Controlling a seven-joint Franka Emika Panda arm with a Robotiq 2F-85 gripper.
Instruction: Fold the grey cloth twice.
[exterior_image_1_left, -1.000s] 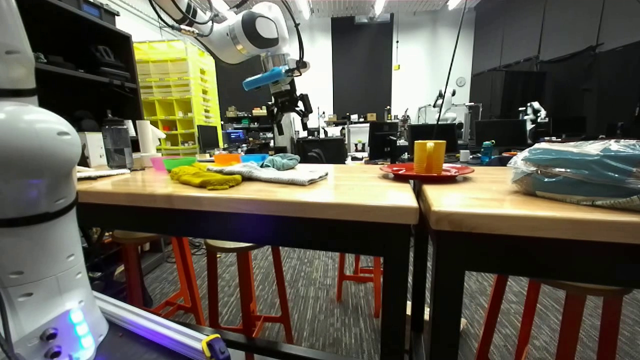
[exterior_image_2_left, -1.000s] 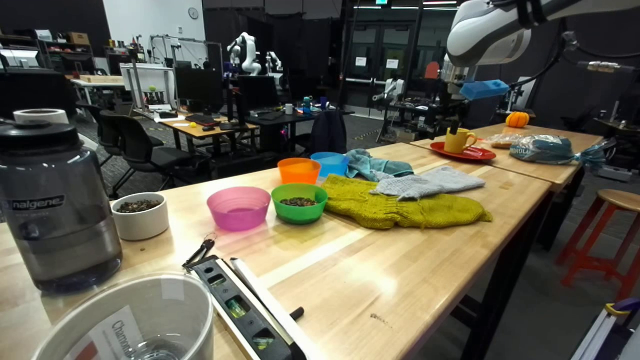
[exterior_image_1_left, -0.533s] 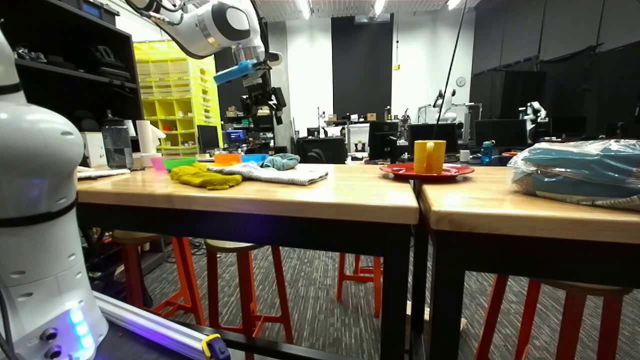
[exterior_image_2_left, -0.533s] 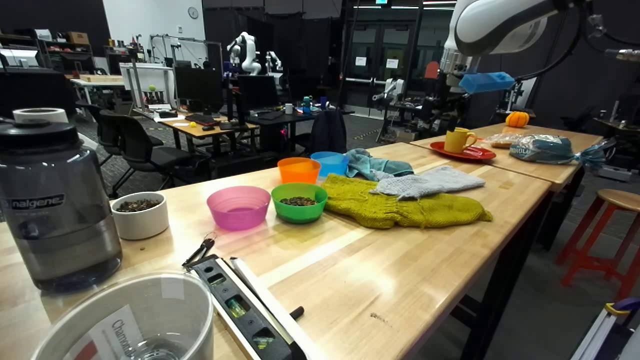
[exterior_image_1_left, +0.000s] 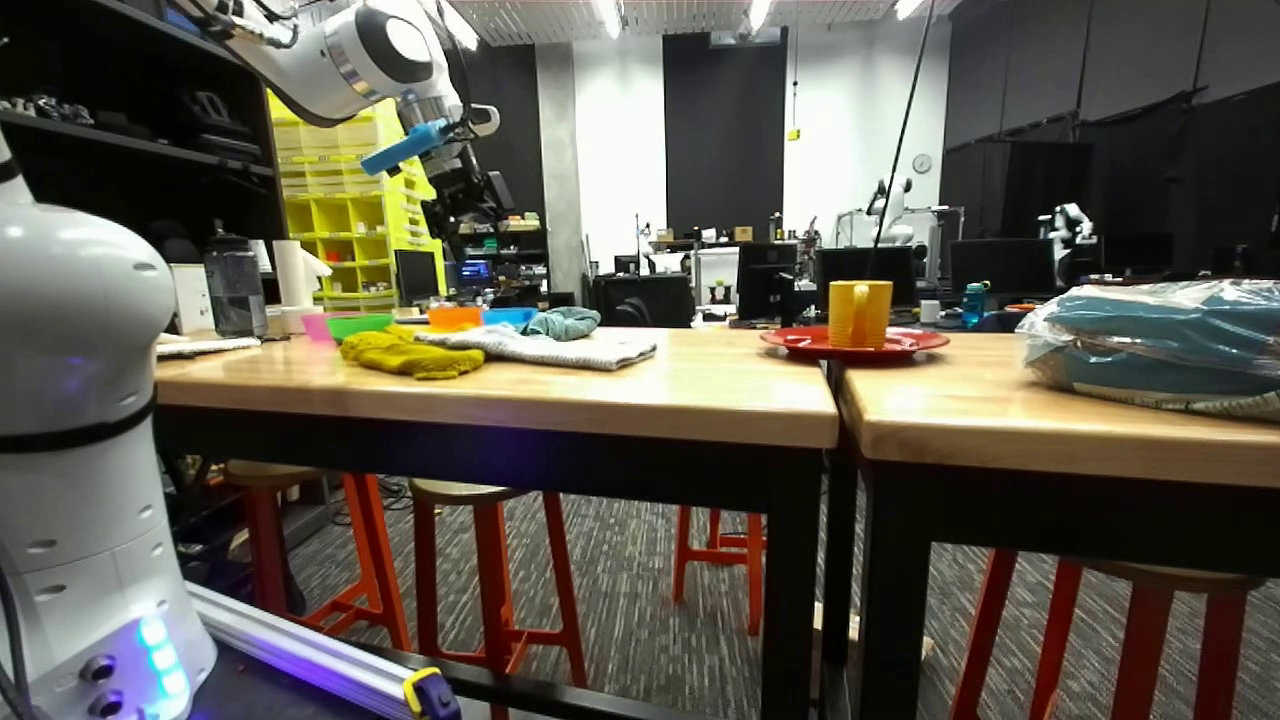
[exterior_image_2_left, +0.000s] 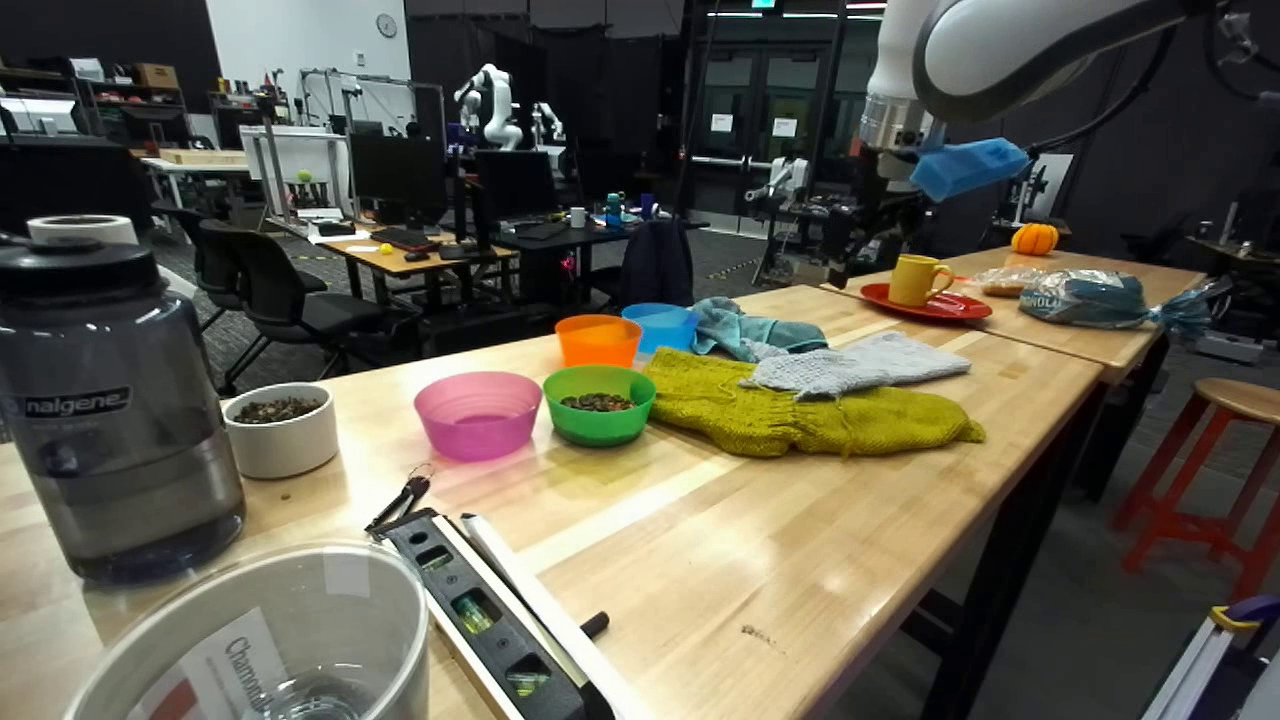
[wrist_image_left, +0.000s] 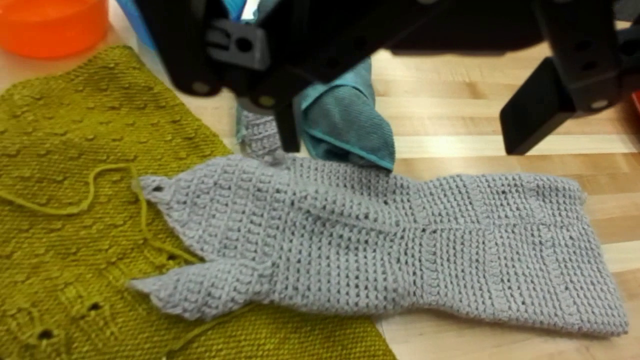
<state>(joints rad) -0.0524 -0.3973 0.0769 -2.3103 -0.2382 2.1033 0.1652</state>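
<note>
The grey knitted cloth (wrist_image_left: 380, 250) lies mostly flat, its pointed end with a small flap resting on the mustard knit (wrist_image_left: 65, 150) and its wide end on the wooden table. It also shows in both exterior views (exterior_image_1_left: 560, 347) (exterior_image_2_left: 870, 363). My gripper (wrist_image_left: 407, 125) is open and empty, its two fingers wide apart. In the wrist view they come in from the top, above the cloth's upper edge. In an exterior view the gripper (exterior_image_1_left: 477, 218) hangs well above the table and the cloths, tilted. The cloth's underside is hidden.
A teal cloth (exterior_image_2_left: 755, 328) touches the grey one. Orange (exterior_image_2_left: 598, 340), blue (exterior_image_2_left: 662, 326), green (exterior_image_2_left: 598, 405) and pink (exterior_image_2_left: 478, 415) bowls stand beside the cloths. A red plate (exterior_image_2_left: 960, 308) with a yellow mug (exterior_image_2_left: 915, 280) stands farther along. A bottle (exterior_image_2_left: 110, 420) and level (exterior_image_2_left: 490, 620) are also there.
The arm and gripper have moved left in both exterior views, much farther in one, and the gripper has tilted. The grey cloth and other things on the table have not moved.
</note>
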